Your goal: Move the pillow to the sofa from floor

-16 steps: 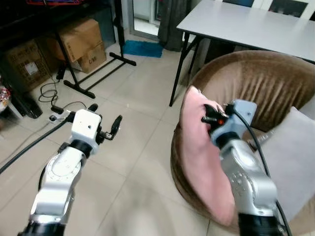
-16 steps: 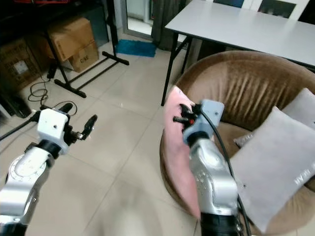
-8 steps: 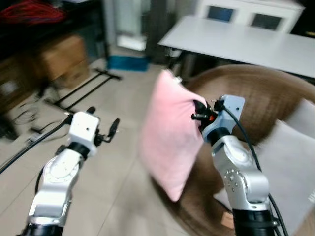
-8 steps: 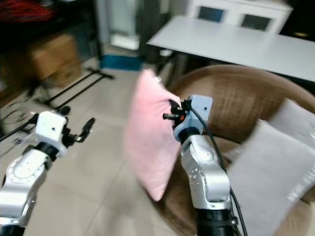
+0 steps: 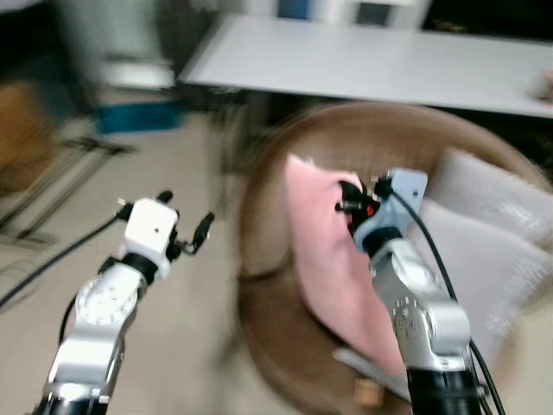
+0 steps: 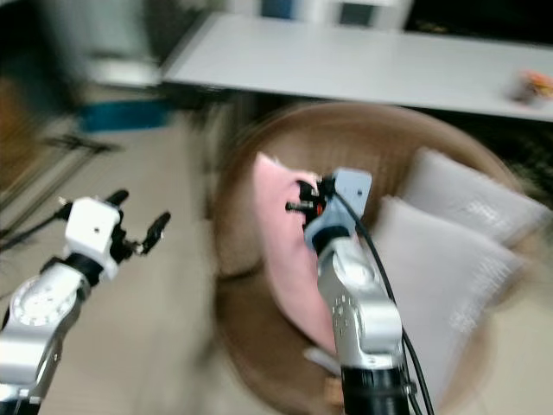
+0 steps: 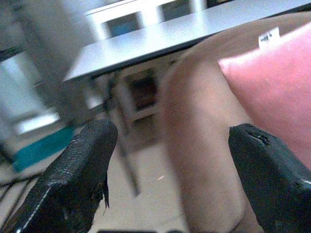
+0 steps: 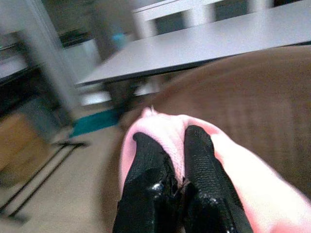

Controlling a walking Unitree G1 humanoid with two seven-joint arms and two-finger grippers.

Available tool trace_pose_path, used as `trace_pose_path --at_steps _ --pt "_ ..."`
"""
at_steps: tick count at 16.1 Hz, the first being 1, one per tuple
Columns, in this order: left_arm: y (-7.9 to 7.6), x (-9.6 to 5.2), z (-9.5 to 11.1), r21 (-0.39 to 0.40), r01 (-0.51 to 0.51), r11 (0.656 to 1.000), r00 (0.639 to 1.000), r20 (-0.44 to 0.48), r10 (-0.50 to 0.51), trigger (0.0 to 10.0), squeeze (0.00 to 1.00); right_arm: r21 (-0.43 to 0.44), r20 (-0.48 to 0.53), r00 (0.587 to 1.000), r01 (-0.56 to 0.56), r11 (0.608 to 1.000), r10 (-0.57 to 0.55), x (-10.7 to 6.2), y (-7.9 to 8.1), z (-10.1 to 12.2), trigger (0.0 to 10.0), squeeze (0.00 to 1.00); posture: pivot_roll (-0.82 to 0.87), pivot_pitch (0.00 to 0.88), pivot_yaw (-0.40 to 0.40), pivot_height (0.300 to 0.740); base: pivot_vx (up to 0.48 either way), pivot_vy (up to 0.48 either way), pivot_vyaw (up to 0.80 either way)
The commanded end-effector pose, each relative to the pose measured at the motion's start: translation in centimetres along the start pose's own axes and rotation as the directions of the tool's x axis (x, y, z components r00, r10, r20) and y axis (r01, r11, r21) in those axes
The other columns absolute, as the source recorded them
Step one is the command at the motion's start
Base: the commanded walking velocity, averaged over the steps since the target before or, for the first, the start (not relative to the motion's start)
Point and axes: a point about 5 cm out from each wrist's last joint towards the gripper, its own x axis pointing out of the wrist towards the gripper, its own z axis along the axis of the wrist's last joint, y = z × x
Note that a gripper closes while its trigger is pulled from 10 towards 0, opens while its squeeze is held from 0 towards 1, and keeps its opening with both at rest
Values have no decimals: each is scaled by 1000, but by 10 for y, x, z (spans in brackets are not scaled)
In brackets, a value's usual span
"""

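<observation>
**Pink pillow held over the round sofa**

The pink pillow (image 5: 333, 251) is pinched at its upper edge by the right gripper (image 8: 174, 160) and hangs above the brown sofa (image 5: 259, 225), beside two grey cushions (image 5: 484, 233). The left gripper (image 7: 165, 160) is held spread, empty, over the floor (image 5: 173, 346).

A: View has swung since 1.0 s ago; the floor and boxes have slid out to the left, frames blurred. Camera move, not the objects.

B: Pillow (image 5: 333, 259)?

A: At 1.0 s it hung low beside the right gripper (image 8: 176, 160), against the sofa's (image 5: 415, 138) outer edge. At 0.5 s it was swung out over the floor. Now it hangs over the sofa seat, below the gripper, just beside the grey cushions (image 5: 479, 259).

B: Left gripper (image 7: 172, 165)?

A: Now faces the sofa's side and the pillow.
</observation>
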Motion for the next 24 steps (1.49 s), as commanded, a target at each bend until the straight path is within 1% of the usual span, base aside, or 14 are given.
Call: trace_pose_path --at_steps 1,4,7,10,12,14,15,16,18,20,21,22,23,24 --pt "-11 3 5 -2 65 998 998 25 -65 10000 0 -5 53 999 -6 1000 7 -2 -2 10 10000 0 69 0 -23 740 0 0 0" --pt "-17 0 5 -3 150 989 988 21 -150 10000 0 -21 45 998 -44 999 45 0 4 9 10000 0 70 0 -20 740 0 0 0" --pt "-19 0 4 4 233 973 973 4 -233 10000 0 -25 41 994 -102 994 103 8 14 10 10000 0 70 0 -8 740 0 0 0" --pt "-18 -3 4 7 285 959 959 -12 -285 10000 0 -16 27 986 -166 986 167 25 29 11 10000 0 77 0 -10 740 0 0 0" --pt "-18 -6 2 5 321 947 947 -24 -320 10000 0 22 23 982 -186 982 185 41 39 11 10000 0 82 0 -13 740 0 0 0" --pt "-18 -7 2 5 334 942 942 -31 -334 10000 0 58 40 983 -180 982 178 51 43 14 10000 0 91 0 -17 740 0 0 0" --pt "-18 -8 2 6 344 939 938 -36 -344 10000 0 121 45 990 -139 983 134 65 37 14 10000 0 95 0 -18 740 0 0 0" --pt "-17 -8 1 8 350 937 936 -40 -349 10000 0 173 35 997 -80 982 75 73 26 11 10000 0 100 0 -21 740 0 0 0" --pt "-17 -10 0 6 357 934 933 -46 -356 10000 0 178 6 999 40 983 -41 81 -7 0 10000 0 102 0 -24 740 0 0 0" --pt "-17 -11 -1 3 360 933 932 -50 -360 10000 0 136 -42 995 99 986 -94 78 -29 -16 10000 0 100 0 -27 740 0 0 0" --pt "-18 -11 -2 0 362 932 931 -51 -362 10000 0 147 -107 987 135 980 -120 74 -40 -31 10000 0 98 0 -27 740 0 0 0" --pt "-19 -11 -2 -5 366 930 929 -51 -366 10000 0 96 -227 963 173 980 -147 64 -52 -57 10000 0 98 0 -29 740 0 0 0" --pt "-21 -11 -3 -13 378 926 924 -53 -378 10000 0 44 -317 936 176 983 -153 53 -60 -78 10000 651 100 0 -32 740 0 0 0" --pt "-21 -11 -3 -17 385 923 921 -54 -385 10000 0 26 -347 926 171 985 -151 49 -62 -85 10000 651 100 0 -32 740 0 0 0"
